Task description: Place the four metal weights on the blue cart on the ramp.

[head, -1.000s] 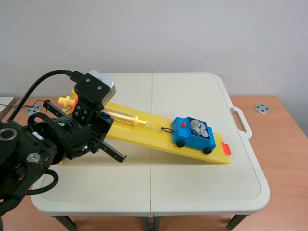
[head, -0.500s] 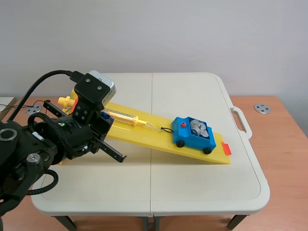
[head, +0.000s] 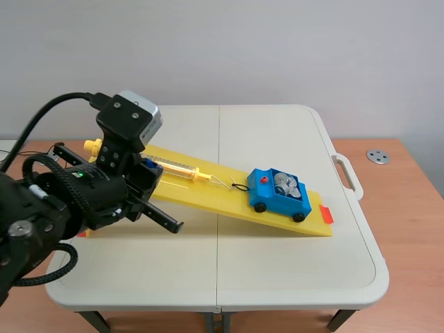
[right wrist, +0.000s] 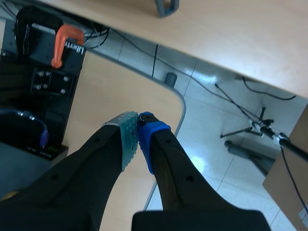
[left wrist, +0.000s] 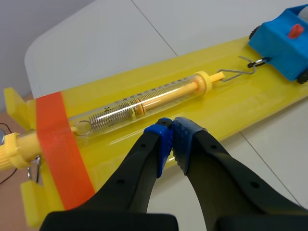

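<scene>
The blue cart rests low on the yellow ramp, with several round metal weights stacked in its bed. A wire hook links the cart to a clear spring scale lying along the ramp. My left gripper is shut on nothing, its blue pads touching, just above the ramp beside the scale. In the scene view the left gripper hangs at the ramp's near edge, left of the cart. My right gripper is shut, empty, off the table over the floor.
An orange tape band crosses the ramp's upper end. A small orange stop marks its foot. The white folding table has a handle on its right edge. A wooden desk and a black box with an orange clamp lie below the right gripper.
The left arm has shifted slightly left and up; its wrist camera housing sits higher. The cart, weights and ramp have not moved.
</scene>
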`<state>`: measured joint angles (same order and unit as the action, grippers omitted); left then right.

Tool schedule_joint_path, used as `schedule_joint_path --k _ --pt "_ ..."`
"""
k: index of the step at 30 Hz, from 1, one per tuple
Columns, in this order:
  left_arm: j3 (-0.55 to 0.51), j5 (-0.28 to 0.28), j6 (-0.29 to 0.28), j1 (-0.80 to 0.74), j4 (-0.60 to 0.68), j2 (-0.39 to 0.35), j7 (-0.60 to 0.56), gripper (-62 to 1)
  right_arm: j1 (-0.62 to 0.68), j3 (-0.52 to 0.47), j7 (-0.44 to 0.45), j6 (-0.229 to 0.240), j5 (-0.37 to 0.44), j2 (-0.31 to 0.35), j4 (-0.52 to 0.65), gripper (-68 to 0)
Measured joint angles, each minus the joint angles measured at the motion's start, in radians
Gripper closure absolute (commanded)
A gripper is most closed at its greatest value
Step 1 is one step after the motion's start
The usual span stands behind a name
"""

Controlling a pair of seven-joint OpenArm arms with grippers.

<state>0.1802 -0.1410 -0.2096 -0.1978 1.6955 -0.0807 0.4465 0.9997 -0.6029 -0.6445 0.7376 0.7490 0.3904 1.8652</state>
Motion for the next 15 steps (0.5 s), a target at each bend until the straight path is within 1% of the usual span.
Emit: schedule_joint_path --k 4,7,9,11,13,15 --pt "0.0 0.04 0.0 -0.109 0.16 -0.006 0.026 -2.7 -0.09 0.0 0.009 0.0 0.001 0.0 0.0 -0.6" --pt "0.0 0.068 -0.001 -0.205 0.271 -0.016 0.056 -2.7 -0.165 0.0 0.011 0.0 0.017 0.0 0.0 -0.8" --pt "0.0 0.082 -0.004 -0.269 0.334 -0.03 0.078 -2.7 -0.213 0.0 0.011 0.0 0.036 0.0 0.0 -2.7" --pt "0.0 0.088 -0.008 -0.332 0.388 -0.043 0.104 -2.7 -0.261 0.001 0.011 0.0 0.054 0.0 0.0 -3.2" --pt "0.0 0.097 -0.012 -0.392 0.433 -0.045 0.127 -3.1 -0.309 0.009 0.012 0.0 0.065 0.0 0.0 -6.0" --pt "0.0 0.116 -0.022 -0.444 0.469 -0.045 0.142 -6.5 -0.356 0.032 0.011 0.0 0.068 0.0 0.0 -9.6"
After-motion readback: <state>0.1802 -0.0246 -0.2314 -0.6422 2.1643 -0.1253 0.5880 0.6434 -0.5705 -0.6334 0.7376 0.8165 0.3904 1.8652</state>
